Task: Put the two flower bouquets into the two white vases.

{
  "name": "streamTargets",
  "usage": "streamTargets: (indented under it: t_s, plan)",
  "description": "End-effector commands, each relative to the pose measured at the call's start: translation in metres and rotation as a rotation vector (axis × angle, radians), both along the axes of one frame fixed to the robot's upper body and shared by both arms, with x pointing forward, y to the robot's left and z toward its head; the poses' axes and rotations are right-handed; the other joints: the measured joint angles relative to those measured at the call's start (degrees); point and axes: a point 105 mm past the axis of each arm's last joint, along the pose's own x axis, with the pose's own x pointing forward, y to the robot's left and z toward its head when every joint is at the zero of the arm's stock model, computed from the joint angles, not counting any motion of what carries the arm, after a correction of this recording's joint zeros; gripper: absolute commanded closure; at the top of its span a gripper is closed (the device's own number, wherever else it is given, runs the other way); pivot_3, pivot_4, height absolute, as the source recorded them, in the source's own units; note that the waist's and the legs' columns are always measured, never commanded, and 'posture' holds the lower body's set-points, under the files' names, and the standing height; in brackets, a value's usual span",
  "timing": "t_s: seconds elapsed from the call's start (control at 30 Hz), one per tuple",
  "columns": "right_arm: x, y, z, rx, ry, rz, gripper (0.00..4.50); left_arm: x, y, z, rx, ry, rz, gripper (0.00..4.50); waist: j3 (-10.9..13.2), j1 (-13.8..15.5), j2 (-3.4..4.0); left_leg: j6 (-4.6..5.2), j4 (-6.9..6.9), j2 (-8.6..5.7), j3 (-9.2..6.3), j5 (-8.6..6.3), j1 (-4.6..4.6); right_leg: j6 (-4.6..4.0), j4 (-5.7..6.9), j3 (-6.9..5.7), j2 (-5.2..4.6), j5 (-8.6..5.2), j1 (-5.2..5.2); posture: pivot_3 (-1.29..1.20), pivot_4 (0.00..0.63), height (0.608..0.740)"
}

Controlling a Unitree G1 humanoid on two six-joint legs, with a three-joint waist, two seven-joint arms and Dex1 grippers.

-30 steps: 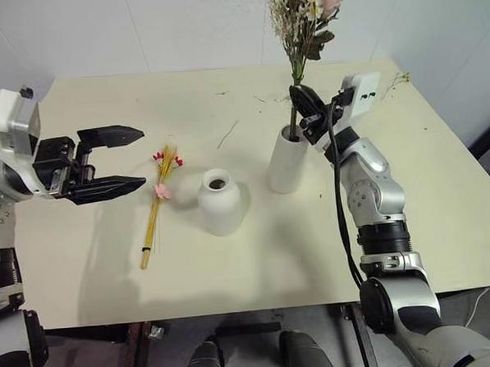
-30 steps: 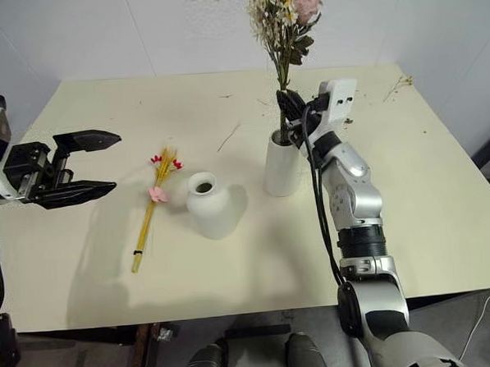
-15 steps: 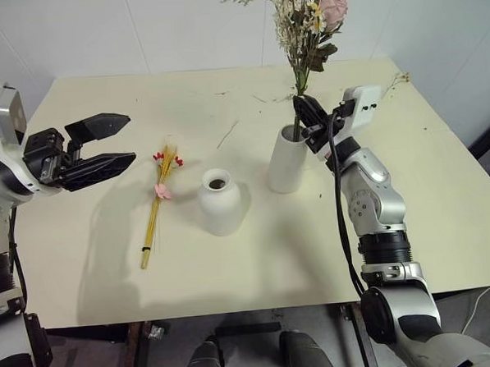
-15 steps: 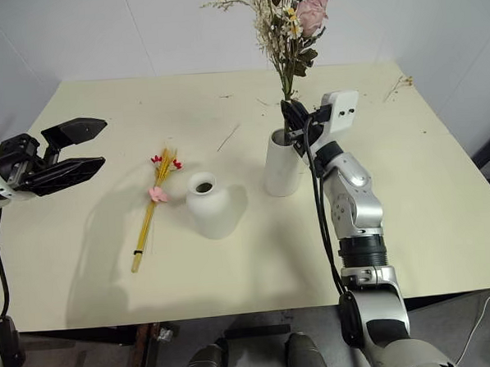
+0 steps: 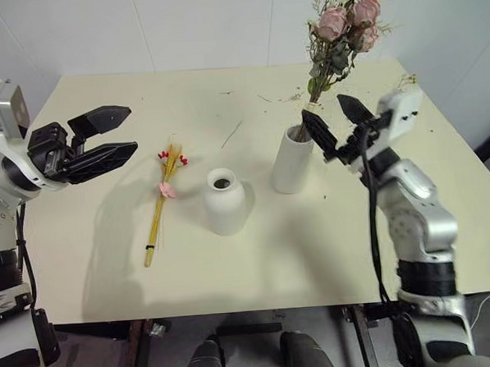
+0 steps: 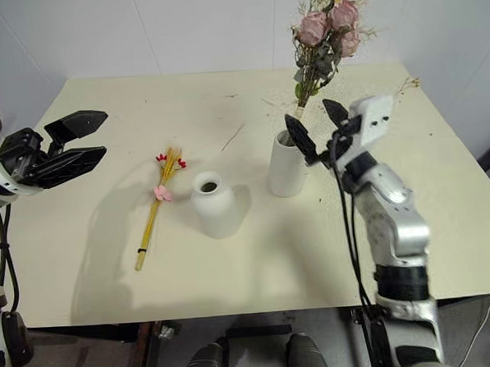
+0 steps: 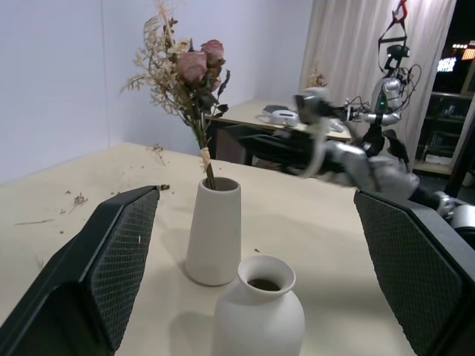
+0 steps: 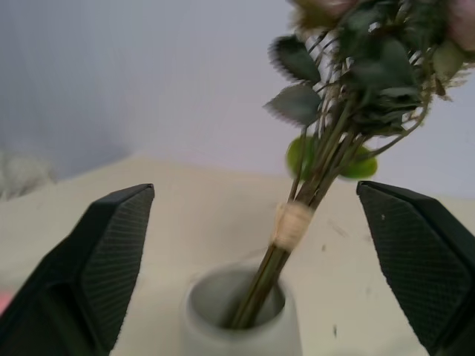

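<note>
While the bushy bunch (image 5: 336,43) already stands with its stems in the tall vase (image 5: 293,160), leaning toward the table's far right corner, the slim bunch (image 5: 161,204) lies flat on the table (image 5: 257,265) toward the left side, and the round vase (image 5: 225,203) stands empty just to its right, between it and the tall vase; the right gripper (image 5: 334,128) hangs just beside the tall vase's mouth with its jaws spread wide and nothing between them, the tied stems showing free of both fingers in the right wrist view; the left gripper (image 5: 105,140) hovers above the table nearer the left edge, jaws likewise spread and empty, pointing toward the middle; the relation that matters, as I judge it, is this: the slim bunch lies just right of and below the left jaws, well apart from the right ones, so the left arm is the nearer; its long axis runs from the near edge toward the far edge, the bare yellow stalk end toward the near edge and the red and pink blossoms toward the far one, tilted slightly right; a grasp would likely come down across the stalks, so that the stalk end can then go into the round vase's narrow neck.
</note>
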Motion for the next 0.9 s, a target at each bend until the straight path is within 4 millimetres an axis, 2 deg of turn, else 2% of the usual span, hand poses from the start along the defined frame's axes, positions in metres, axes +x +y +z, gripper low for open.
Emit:
streamTargets:
  t_s: [0.03, 0.2, 0.4, 0.63, 0.7, 0.8, 0.9]
  plan:
    - [-0.034, 0.001, 0.015, -0.088, -0.029, 0.101, 0.02, 0.002, -0.003, 0.005, 0.008, -0.04, 0.007, 0.0, 0.0, 0.22, 0.0, 0.0, 0.03, 0.0, 0.0, 0.0, 0.01, 0.0, 0.0, 0.0, 0.01, 0.0, 0.03, 0.0, 0.15, 0.74]
    - [-0.056, 0.0, 0.021, -0.195, -0.004, 0.179, 0.02, 0.015, -0.008, 0.001, -0.008, -0.034, 0.039, 0.0, 0.0, 0.29, -0.01, 0.02, 0.15, 0.03, 0.04, 0.01, 0.08, -0.04, -0.01, -0.01, 0.01, 0.02, 0.13, 0.0, 0.15, 0.74]
    - [-0.065, 0.003, 0.022, -0.255, 0.033, 0.235, 0.02, 0.03, -0.011, -0.007, -0.021, -0.021, 0.114, 0.0, -0.01, 0.83, -0.02, 0.03, 0.24, 0.01, 0.03, 0.01, 0.07, -0.01, -0.1, -0.01, -0.02, 0.03, 0.21, 0.0, 0.15, 0.74]
    - [-0.078, 0.009, 0.013, -0.313, 0.106, 0.315, 0.02, 0.048, -0.002, -0.024, -0.029, 0.053, 0.303, 0.0, -0.01, 0.82, -0.02, 0.05, 0.21, -0.01, 0.02, -0.01, 0.04, 0.03, -0.13, -0.01, -0.04, 0.05, 0.21, 0.0, 0.15, 0.74]
    - [-0.084, 0.008, 0.009, -0.352, 0.142, 0.349, 0.02, 0.056, 0.001, -0.033, -0.014, 0.085, 0.405, 0.0, 0.0, 0.83, -0.03, 0.06, 0.21, -0.01, 0.02, -0.02, 0.04, 0.03, -0.13, -0.01, -0.04, 0.05, 0.21, 0.0, 0.15, 0.74]
    - [-0.091, 0.005, 0.008, -0.389, 0.169, 0.384, 0.02, 0.074, 0.008, -0.058, 0.067, 0.191, 0.621, 0.0, 0.01, 0.95, -0.05, 0.07, 0.26, -0.02, 0.0, -0.02, 0.03, 0.05, -0.12, -0.01, -0.05, 0.06, 0.23, 0.0, 0.15, 0.74]
    - [-0.092, -0.002, 0.007, -0.411, 0.192, 0.387, 0.02, 0.08, 0.006, -0.078, 0.141, 0.305, 0.735, 0.0, 0.01, 0.96, -0.06, 0.06, 0.38, -0.04, 0.0, -0.02, 0.04, 0.11, -0.13, -0.01, -0.05, 0.09, 0.32, 0.0, 0.15, 0.74]
